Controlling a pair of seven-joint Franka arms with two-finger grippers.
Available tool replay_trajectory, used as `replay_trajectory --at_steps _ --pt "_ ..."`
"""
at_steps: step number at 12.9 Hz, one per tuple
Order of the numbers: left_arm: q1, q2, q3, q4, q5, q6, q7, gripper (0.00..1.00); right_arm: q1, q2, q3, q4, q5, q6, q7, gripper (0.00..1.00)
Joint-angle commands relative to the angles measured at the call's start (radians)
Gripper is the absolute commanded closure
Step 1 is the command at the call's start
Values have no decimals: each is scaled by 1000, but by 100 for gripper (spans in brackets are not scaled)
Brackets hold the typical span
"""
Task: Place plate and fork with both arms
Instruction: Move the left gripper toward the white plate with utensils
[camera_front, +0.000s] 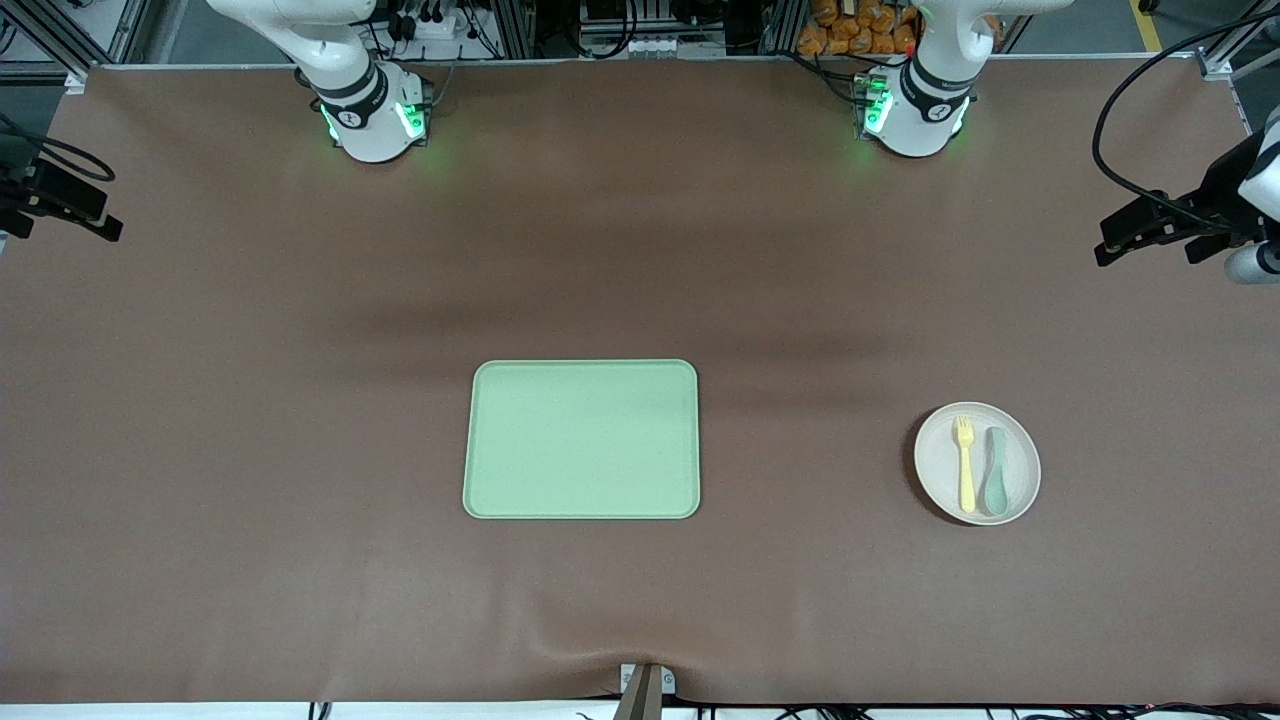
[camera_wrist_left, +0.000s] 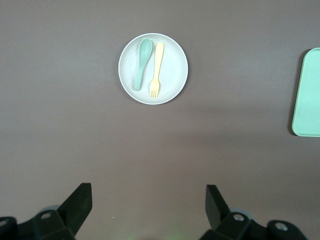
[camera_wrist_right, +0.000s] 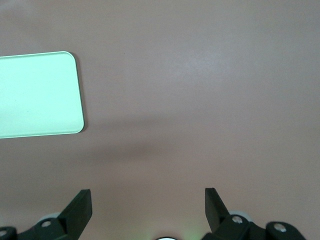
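The round off-white plate lies on the brown table toward the left arm's end. On it lie the pale-yellow fork and, beside it, a grey-green spoon. The left wrist view shows the plate, the fork and the spoon. My left gripper hangs open and empty high over its end of the table, well apart from the plate; its jaws stand wide in the left wrist view. My right gripper hangs open and empty over the right arm's end.
A rectangular light-green tray lies at the table's middle, bare; it shows in the left wrist view and the right wrist view. The arms' green-lit bases stand along the table's edge farthest from the front camera.
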Motion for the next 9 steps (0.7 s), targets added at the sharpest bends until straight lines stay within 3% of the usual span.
replay_trajectory --at_steps 1,7,9 --pt "-1 -16 1 -14 -4 -1 11 0 -3 8 1 15 2 -10 18 0" --pt "50 42 0 5 -2 -1 16 0 -3 8 1 15 2 -10 18 0" --pt "59 128 2 44 -9 5 27 0 -3 8 1 15 2 -10 18 0"
